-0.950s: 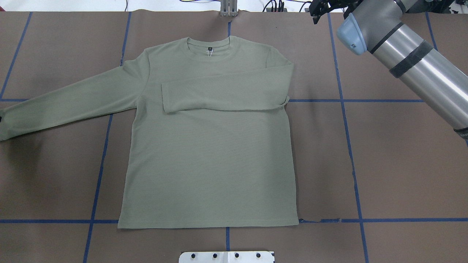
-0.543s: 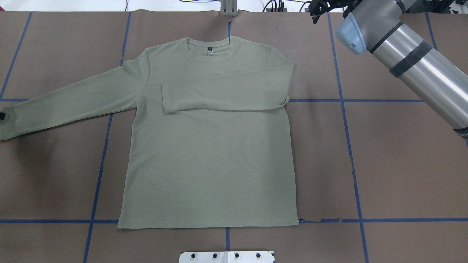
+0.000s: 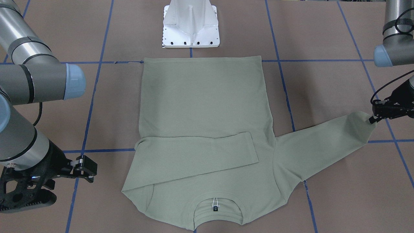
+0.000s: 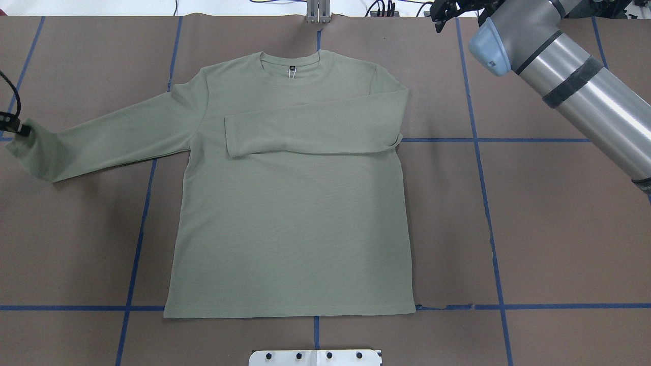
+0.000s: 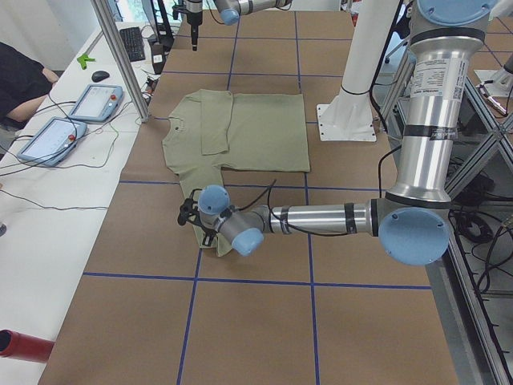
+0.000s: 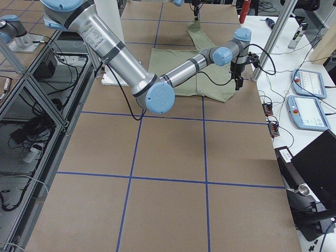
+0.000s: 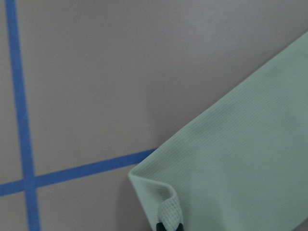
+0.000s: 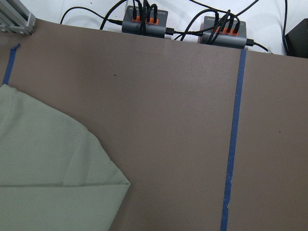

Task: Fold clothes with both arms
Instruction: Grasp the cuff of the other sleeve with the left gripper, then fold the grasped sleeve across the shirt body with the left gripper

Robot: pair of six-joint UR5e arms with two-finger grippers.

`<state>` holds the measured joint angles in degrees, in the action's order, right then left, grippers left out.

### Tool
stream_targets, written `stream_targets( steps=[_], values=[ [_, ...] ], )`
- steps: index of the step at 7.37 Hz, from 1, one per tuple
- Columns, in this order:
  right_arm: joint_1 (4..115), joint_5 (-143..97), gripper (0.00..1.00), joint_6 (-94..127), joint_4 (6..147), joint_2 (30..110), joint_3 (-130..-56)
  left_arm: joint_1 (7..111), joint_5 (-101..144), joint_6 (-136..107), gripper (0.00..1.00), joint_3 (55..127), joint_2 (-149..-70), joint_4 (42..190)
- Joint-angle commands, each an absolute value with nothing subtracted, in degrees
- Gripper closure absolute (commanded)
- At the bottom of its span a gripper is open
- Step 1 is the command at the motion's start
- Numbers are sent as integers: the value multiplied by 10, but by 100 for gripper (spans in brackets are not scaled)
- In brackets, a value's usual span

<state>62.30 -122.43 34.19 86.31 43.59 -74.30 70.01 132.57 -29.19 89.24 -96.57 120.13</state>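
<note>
1. Shirt (image 4: 290,218): lies flat at the centre of the table (image 4: 559,229), neck on the far side, right sleeve (image 4: 305,133) folded across the chest.
2. Left gripper (image 3: 372,120): closed on the left cuff (image 7: 167,208), a corner pinch, raised at the table's left.
3. Right gripper (image 3: 90,169): holds nothing; wide open.
4. Risks: the thin pinch may slip, or the carried sleeve may drag the trunk askew.

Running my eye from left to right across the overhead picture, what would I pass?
Black two-finger left gripper, pinching the sleeve end → pale sage-green long-sleeved knit shirt, its outstretched sleeve first, then the body → black two-finger right gripper → grey-silver right arm.
</note>
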Motion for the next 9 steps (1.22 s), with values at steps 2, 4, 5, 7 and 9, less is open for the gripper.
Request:
stream_targets(
  steps=[2, 4, 5, 7, 9],
  values=[
    [623, -1224, 0, 342, 863, 438, -743, 634, 1235, -359, 100, 1025, -1186, 774],
    [623, -1223, 0, 342, 862, 442, -743, 566, 1238, -506, 100, 983, -1307, 748],
    [624, -1223, 0, 342, 861, 444, -743, 549, 1241, -554, 100, 916, -1394, 751],
    [624, -1223, 0, 342, 860, 444, -743, 506, 1240, -657, 100, 721, -1544, 843],
    [624, -1223, 0, 342, 859, 446, -742, 434, 1233, -747, 100, 609, -1563, 1037]
  ],
)
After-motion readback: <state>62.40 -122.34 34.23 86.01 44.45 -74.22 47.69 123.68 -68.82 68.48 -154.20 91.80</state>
